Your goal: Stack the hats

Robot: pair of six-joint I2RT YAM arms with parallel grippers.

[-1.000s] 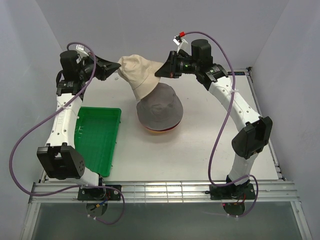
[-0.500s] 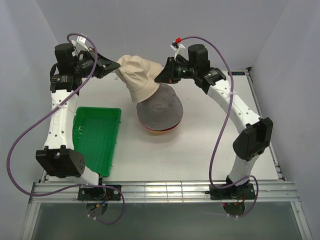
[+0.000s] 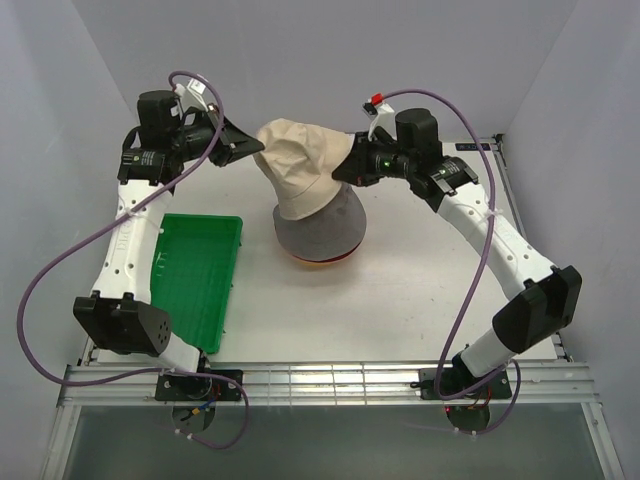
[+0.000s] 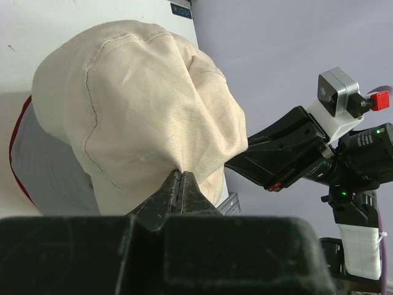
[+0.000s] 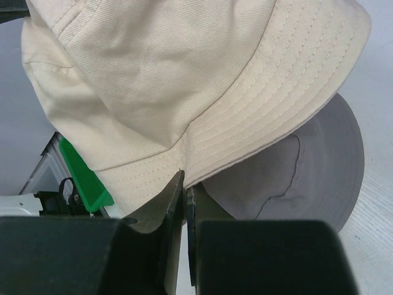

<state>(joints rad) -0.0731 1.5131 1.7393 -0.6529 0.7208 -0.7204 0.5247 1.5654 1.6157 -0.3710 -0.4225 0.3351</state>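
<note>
Both grippers hold the beige bucket hat in the air over the hat pile. My left gripper is shut on its left side, seen up close in the left wrist view. My right gripper is shut on its brim at the right. Below it the grey bucket hat tops the pile, with a dark red edge and a yellow-orange edge showing under it. The beige hat hangs partly over the grey hat. The pale pink hat is hidden.
A green plastic tray lies on the table left of the pile, under the left arm. The white table runs to walls at the back and sides. The right gripper's body shows in the left wrist view.
Both grippers have carried the beige hat to the right and a little down, so it now hangs more squarely over the grey hat. The pile has not moved.
</note>
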